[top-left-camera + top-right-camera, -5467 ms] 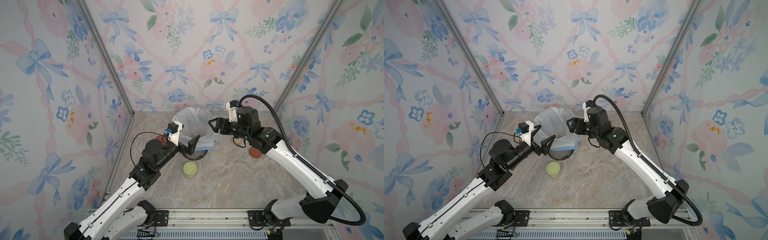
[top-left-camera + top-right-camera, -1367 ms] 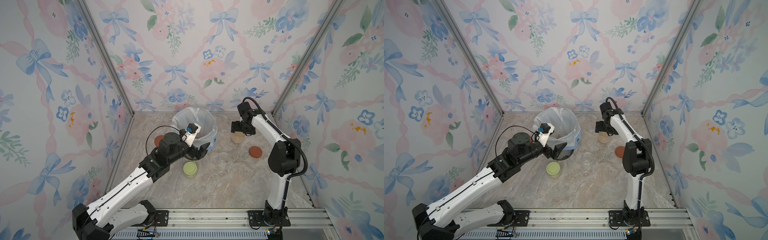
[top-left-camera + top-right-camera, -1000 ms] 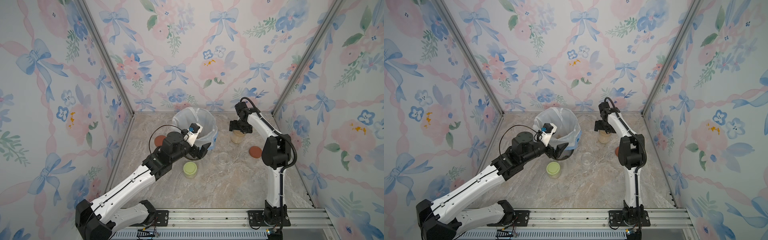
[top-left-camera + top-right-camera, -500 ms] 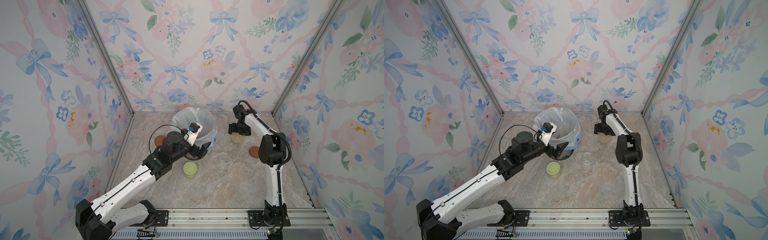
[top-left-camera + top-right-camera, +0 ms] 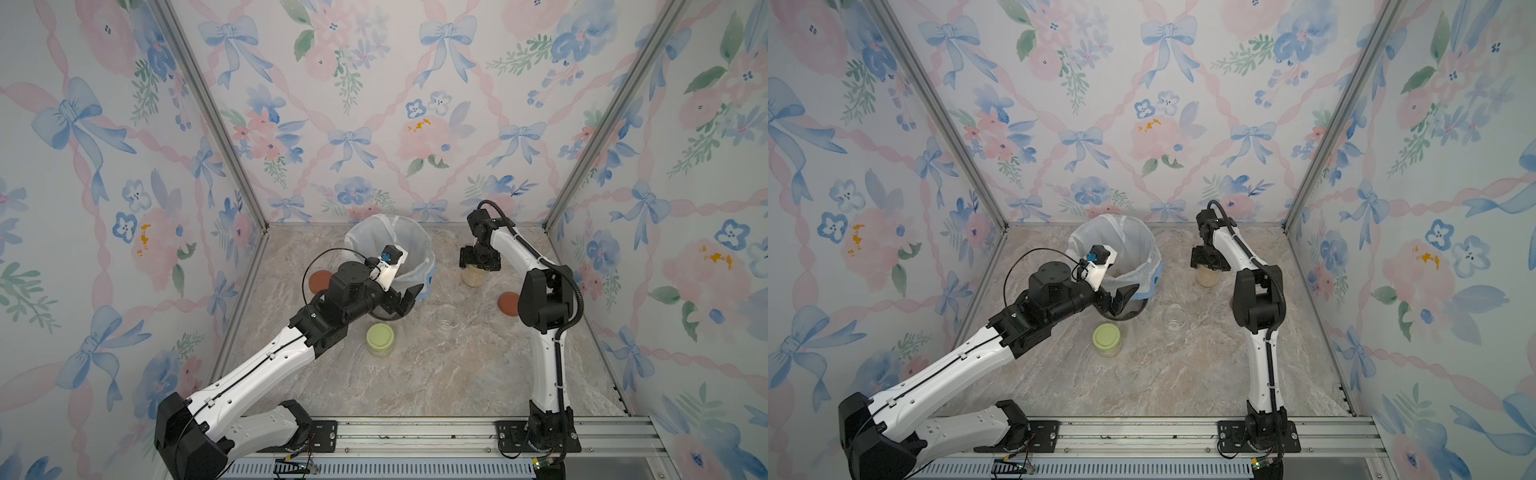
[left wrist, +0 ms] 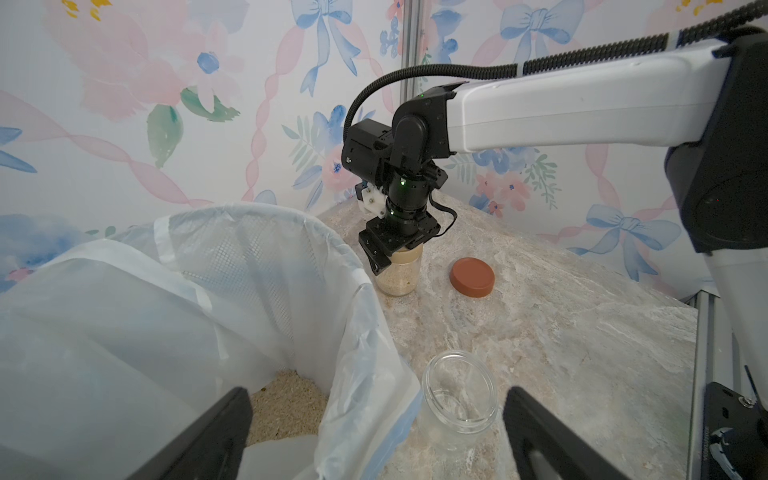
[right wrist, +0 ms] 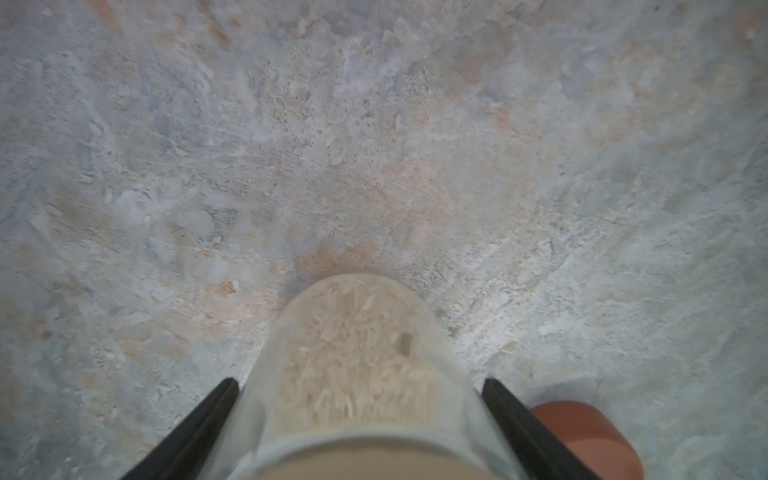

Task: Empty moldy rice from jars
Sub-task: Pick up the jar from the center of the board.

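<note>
A beige-lidded jar (image 5: 473,276) (image 5: 1207,276) half full of moldy rice (image 7: 353,353) stands upright at the back right. My right gripper (image 5: 480,259) (image 7: 359,386) comes down on it from above. Its fingers (image 7: 216,407) press the glass just under the lid, so it is shut on the jar (image 6: 397,274). My left gripper (image 5: 401,301) (image 6: 376,395) hangs wide open over the bin's near rim and holds nothing. An empty lidless jar (image 5: 448,316) (image 6: 459,390) stands beside it. A green-lidded jar (image 5: 380,338) (image 5: 1108,338) stands nearer the front.
The mesh bin with its white liner (image 5: 390,249) (image 6: 208,270) stands at the back centre, with rice (image 6: 286,403) on its bottom. One rust-red lid (image 5: 319,281) lies left of the bin. Another rust-red lid (image 5: 508,302) (image 6: 472,277) lies right of the beige-lidded jar. Walls close in on three sides.
The right gripper's jaws have closed in on the beige-lidded jar, and that arm's elbow has swung in closer. The left arm has moved a little lower and to the right.
</note>
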